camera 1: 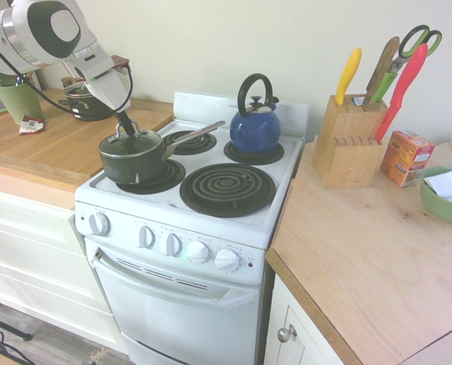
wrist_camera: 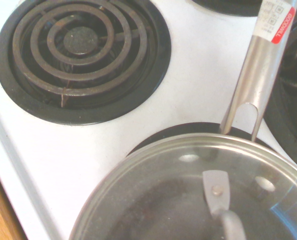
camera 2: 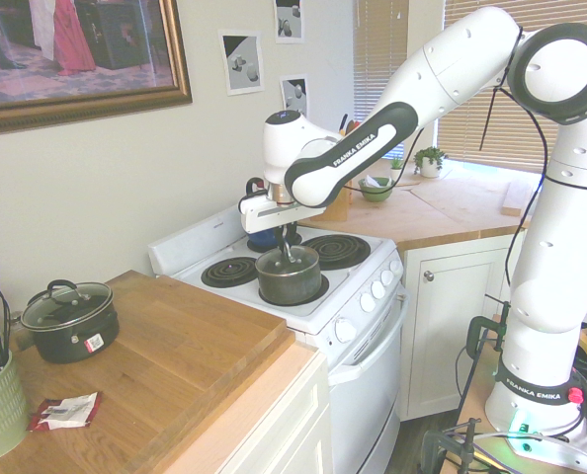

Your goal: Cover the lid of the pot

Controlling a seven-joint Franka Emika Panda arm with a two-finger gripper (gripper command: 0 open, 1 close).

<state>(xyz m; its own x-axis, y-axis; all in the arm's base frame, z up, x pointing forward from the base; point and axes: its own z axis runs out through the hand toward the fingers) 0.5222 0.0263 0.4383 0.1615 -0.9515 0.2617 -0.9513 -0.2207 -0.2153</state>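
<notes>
We found the lid (wrist_camera: 198,190) seated level on the pot (camera 1: 131,158), rim on rim, directly beneath our gripper (camera 1: 125,122), whose fingers were pinched nearly shut on the lid's handle, with the pot's handle (camera 1: 192,134) running toward the kettle (camera 1: 254,122).

The lid (wrist_camera: 198,190) is cut off by the wrist view's edge, its knob in plain sight.
</notes>
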